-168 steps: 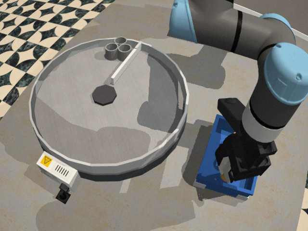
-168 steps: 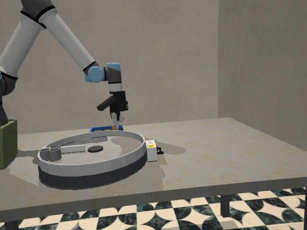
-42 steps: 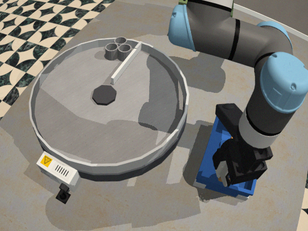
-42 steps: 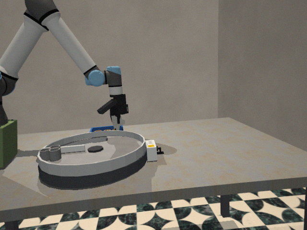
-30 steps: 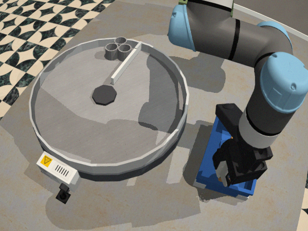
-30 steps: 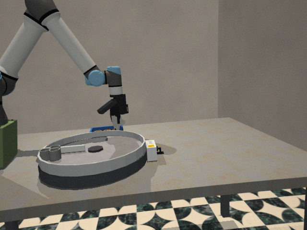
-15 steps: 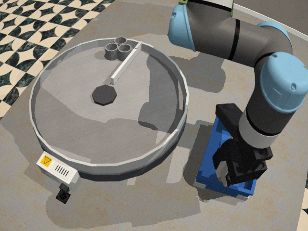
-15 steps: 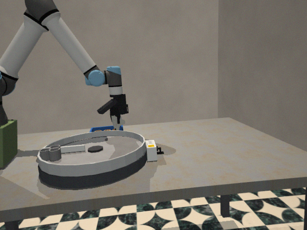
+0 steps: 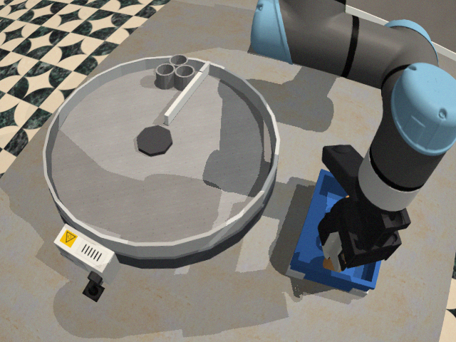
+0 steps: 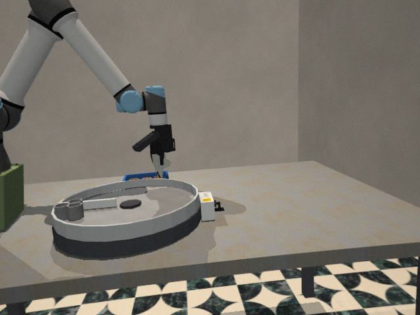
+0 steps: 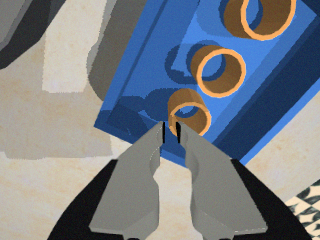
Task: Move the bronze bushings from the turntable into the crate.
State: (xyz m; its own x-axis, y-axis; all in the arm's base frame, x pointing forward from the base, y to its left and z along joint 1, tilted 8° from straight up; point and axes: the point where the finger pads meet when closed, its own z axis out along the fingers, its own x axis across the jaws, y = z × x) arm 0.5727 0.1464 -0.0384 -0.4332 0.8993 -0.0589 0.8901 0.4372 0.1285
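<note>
One yellow warning label (image 9: 68, 238) on turntable (image 9: 235, 221) box; text unreadable.

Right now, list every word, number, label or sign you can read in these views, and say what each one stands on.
No readable words or numbers in any view.
Yellow square warning sign on the white control box at the grey round turntable's rim: a symbol only, too small to make out.
Row of short black bars beside it: slots or marks, not text.
</note>
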